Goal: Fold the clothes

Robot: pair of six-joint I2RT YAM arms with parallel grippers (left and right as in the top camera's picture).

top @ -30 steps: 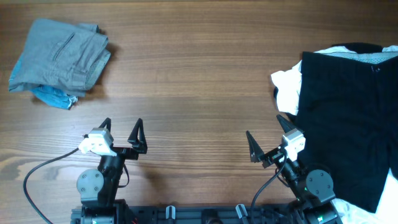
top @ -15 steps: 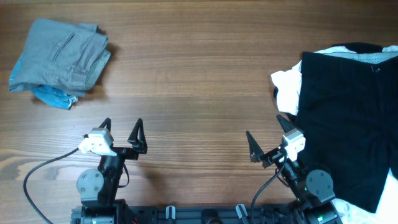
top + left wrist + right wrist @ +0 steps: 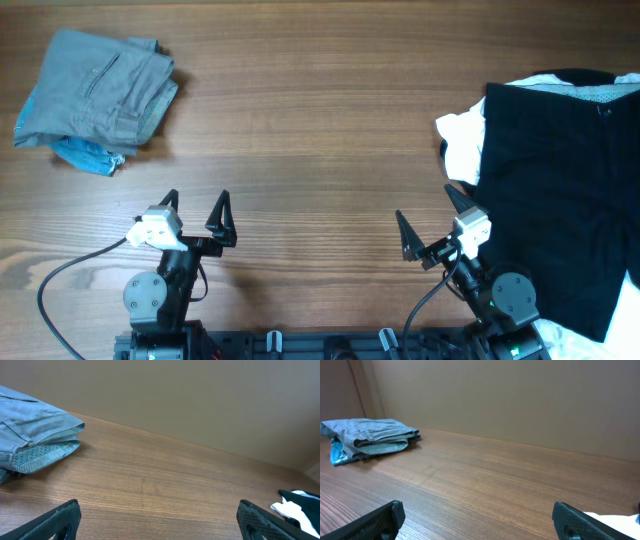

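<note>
The black shorts (image 3: 560, 200) lie spread at the right side of the table, with the pale grey speckled waistband lining (image 3: 590, 92) at the far edge. They rest on a white T-shirt (image 3: 462, 145). My left gripper (image 3: 195, 208) is open and empty near the front edge, left of centre. My right gripper (image 3: 432, 222) is open and empty near the front edge, just left of the shorts. In the left wrist view a bit of black and white cloth (image 3: 297, 501) shows at the far right. The left wrist jaws (image 3: 160, 522) and right wrist jaws (image 3: 480, 520) are wide apart over bare wood.
Grey folded trousers (image 3: 95, 90) with a blue cloth (image 3: 85, 155) lie at the far left; they also show in the left wrist view (image 3: 30, 435) and the right wrist view (image 3: 367, 435). A cable (image 3: 70, 275) runs by the left arm's base.
</note>
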